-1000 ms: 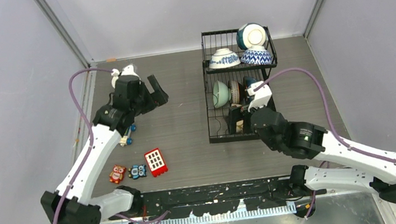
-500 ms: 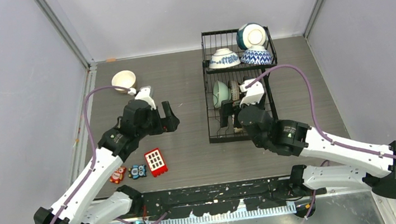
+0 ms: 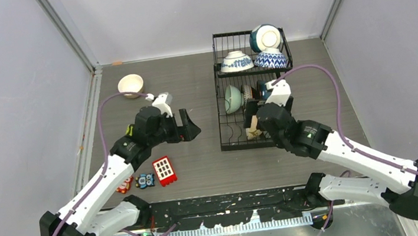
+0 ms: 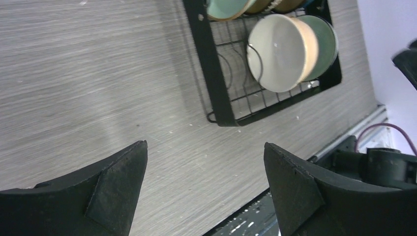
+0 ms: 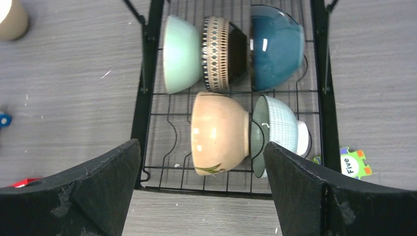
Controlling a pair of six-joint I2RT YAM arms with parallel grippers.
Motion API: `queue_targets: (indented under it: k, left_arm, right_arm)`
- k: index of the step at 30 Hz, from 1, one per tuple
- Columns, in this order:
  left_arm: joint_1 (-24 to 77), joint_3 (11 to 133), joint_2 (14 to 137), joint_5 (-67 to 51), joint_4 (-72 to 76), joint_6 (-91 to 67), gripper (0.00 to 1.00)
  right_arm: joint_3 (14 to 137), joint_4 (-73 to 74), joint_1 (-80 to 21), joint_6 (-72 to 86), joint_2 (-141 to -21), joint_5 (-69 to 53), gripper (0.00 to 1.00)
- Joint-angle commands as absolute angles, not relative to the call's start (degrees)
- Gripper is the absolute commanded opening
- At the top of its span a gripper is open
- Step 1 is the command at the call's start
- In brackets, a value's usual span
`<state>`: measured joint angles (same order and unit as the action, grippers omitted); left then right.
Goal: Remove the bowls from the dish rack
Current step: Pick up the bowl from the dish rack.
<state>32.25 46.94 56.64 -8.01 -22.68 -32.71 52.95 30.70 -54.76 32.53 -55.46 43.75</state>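
Cream bowl now sits on the worktop. Left gripper is swinging back toward the rack, wide and empty like the right gripper.

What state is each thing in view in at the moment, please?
Dish rack: upright, loaded.
Lower bowls: five, on edge.
Upper bowls: two upside down, one on its side.
Cream bowl: upright on table.
Left tool: open, empty.
Right tool: open, empty, above the rack.

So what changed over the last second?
The left pincer, open, swung away from the cream bowl at the far left toward the rack, leaving it on the table. The right pincer shifted only slightly over the lower tier, open. The other bowls stayed put.
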Motion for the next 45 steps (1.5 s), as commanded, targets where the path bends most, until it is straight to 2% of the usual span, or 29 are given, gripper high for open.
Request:
queue_targets:
  k: [1,7,15,22,29,38,45]
  left_arm:
    - [37.44,45.64,55.68,-9.71,-13.94,-36.15,0.89]
    - [44.38,46.4,59.89,-5.87,-8.44,-39.96,0.87]
    - [49.81,46.25,67.0,-5.26,2.01,-46.65,0.85]
    - [50.1,45.14,74.83,-7.41,15.89,-52.17,0.84]
    - [50.17,42.73,83.75,-8.05,32.23,-56.07,0.79]
    - [50.17,44.18,91.96,-8.91,40.67,-58.47,0.75]
    - [50.17,47.32,97.03,-9.79,41.17,-58.4,0.72]
  right_arm:
    - [51.35,31.77,-49.24,39.57,-52.09,36.95,0.98]
    - [48.77,33.48,-46.57,42.23,-50.57,36.52,0.95]
    - [43.29,35.12,-42.51,46.8,-42.83,36.77,0.92]
    - [40.12,34.91,-42.18,47.82,-38.01,35.64,0.91]
    - [38.99,34.31,-42.14,46.06,-34.61,34.03,0.92]
    - [38.48,34.94,-42.19,44.56,-31.95,32.81,0.93]
    - [37.81,35.83,-42.18,44.57,-29.93,32.34,0.94]
